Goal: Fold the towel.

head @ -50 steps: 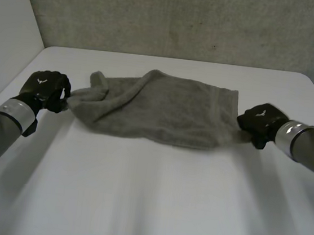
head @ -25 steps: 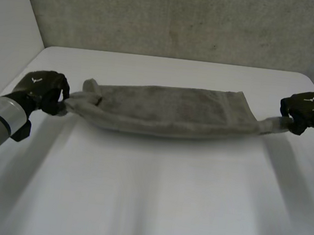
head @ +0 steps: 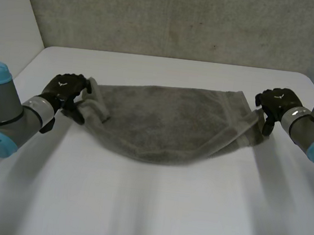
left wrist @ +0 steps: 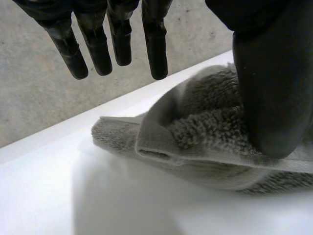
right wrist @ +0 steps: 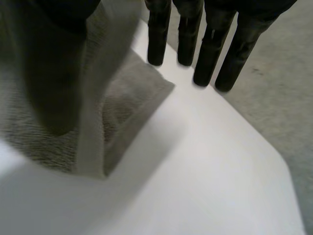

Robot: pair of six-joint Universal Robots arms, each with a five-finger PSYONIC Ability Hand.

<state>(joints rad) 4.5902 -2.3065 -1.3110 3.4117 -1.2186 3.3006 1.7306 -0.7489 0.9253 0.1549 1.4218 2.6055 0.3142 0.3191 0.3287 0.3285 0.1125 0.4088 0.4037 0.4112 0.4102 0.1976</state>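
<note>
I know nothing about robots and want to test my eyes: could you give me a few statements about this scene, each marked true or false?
1. Each hand holds one end of the towel: the left hand one end, the right hand the other. True.
2. The towel lies folded in a neat square. False: it stretches between the two hands, with its middle sagging.
3. The table is white. True.
4. The left hand's fingers are wrapped round the towel. False: they are straight and clear of it, and the thumb presses on the cloth.
</note>
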